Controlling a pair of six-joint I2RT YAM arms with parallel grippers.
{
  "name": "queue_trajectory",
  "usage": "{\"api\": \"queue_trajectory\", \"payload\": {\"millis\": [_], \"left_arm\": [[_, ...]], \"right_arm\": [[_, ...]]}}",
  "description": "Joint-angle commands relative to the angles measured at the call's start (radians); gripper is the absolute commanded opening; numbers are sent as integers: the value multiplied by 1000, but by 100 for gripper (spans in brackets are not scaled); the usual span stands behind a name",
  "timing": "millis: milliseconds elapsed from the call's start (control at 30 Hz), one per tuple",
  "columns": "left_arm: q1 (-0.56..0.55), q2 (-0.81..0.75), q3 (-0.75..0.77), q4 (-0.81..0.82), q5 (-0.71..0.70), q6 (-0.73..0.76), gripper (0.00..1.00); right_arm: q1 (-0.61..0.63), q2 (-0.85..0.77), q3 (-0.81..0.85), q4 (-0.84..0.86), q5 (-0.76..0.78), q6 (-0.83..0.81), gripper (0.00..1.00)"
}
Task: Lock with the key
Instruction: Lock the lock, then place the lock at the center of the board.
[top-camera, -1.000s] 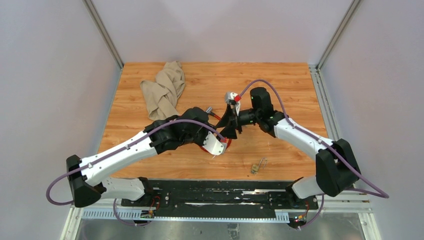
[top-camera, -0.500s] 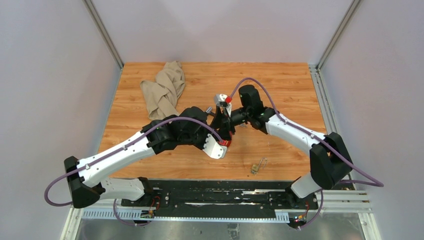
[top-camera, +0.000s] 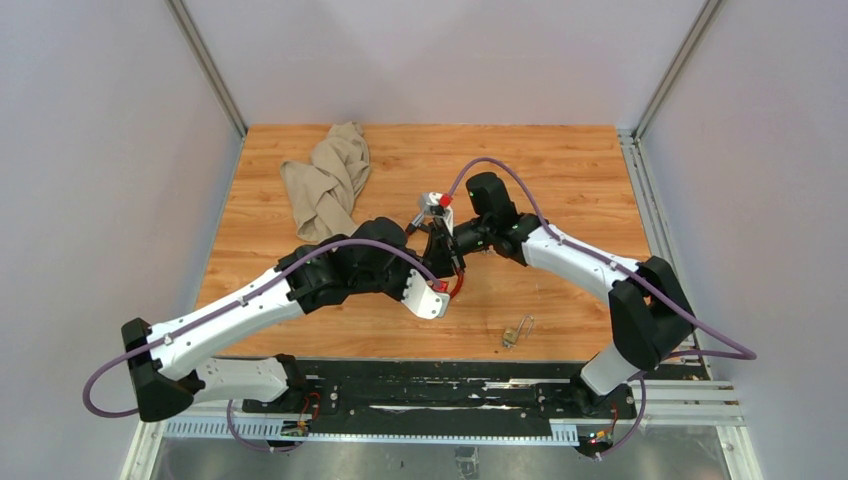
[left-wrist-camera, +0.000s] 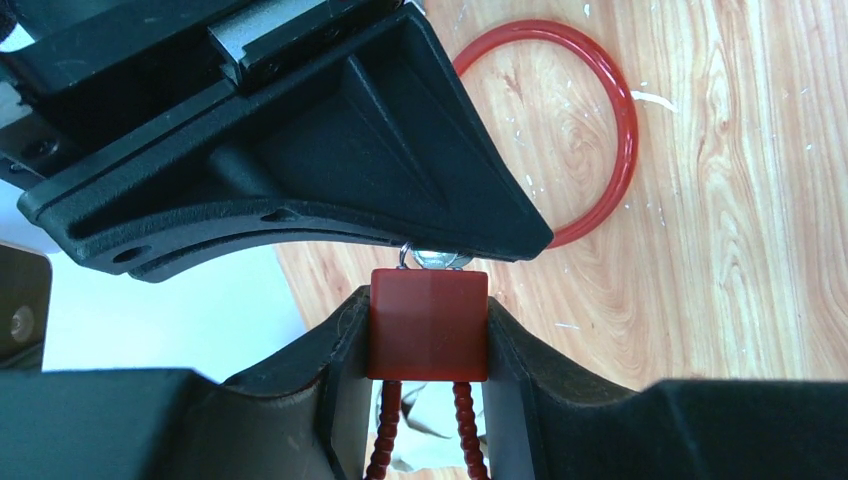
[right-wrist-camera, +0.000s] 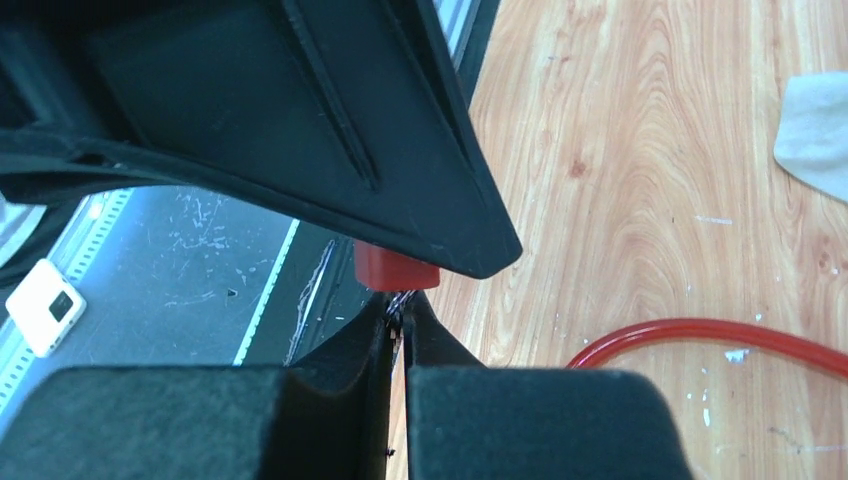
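In the left wrist view my left gripper (left-wrist-camera: 428, 330) is shut on a square red lock body (left-wrist-camera: 428, 322), with two red beaded cable ends running down from it. The tiny silver key (left-wrist-camera: 437, 259) and its small ring stick out of the lock's top. My right gripper (right-wrist-camera: 403, 312) comes from the opposite side and is shut on the key, right against the lock body (right-wrist-camera: 397, 270). From above, both grippers meet over the middle of the table (top-camera: 560, 160), left gripper (top-camera: 441, 262) below right gripper (top-camera: 438, 238). The big red cable loop (left-wrist-camera: 622, 130) lies on the wood.
A crumpled beige cloth (top-camera: 325, 180) lies at the back left. A small brass padlock with its key (top-camera: 517, 332) sits near the front edge, right of centre. Grey walls enclose the table on three sides.
My right arm has swung left to meet the left gripper, and its jaws have gone from open to shut on the key. The left arm shifted slightly left, still gripping the lock.
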Motion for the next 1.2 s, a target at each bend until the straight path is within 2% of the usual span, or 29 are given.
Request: {"api": "queue_trajectory", "payload": {"millis": [0,133,233,300,433,633,767,833,900,967,1000,1100,1133,1167], "left_arm": [[-7,-23,-24,61,-14,-2,0],[-7,-15,-30,88,-44,-31,0],[-5,-9,-29,98,-51,-42,0],[-6,-7,-29,104,-64,-49,0],[-6,10,-29,133,-128,-57,0],[-6,-2,-22,148,-101,-111,0],[-1,-13,-42,168,-92,-121,0],[2,-19,-62,191,-107,-121,0],[13,-29,-82,214,-103,-126,0],[30,-33,-92,225,-84,-143,0],[41,-32,-96,229,-74,-150,0],[89,-30,-113,239,-15,-214,0],[113,-26,-121,244,4,-243,0],[148,-22,-131,252,20,-277,0]], "right_arm": [[9,-14,39,-18,135,118,1],[-24,25,85,-101,372,276,1],[-41,32,74,-142,662,308,1],[-54,66,109,-222,782,310,1],[-67,107,126,-269,898,310,1],[-70,87,109,-283,1102,222,1],[-76,43,88,-276,1096,178,1],[-81,26,82,-249,937,123,1],[-96,36,110,-302,751,57,2],[-108,36,128,-364,680,16,14],[-114,29,126,-385,671,-6,25],[-133,-22,99,-433,721,-55,38],[-137,-44,88,-460,738,-85,44],[-138,-66,81,-490,779,-113,55]]}}
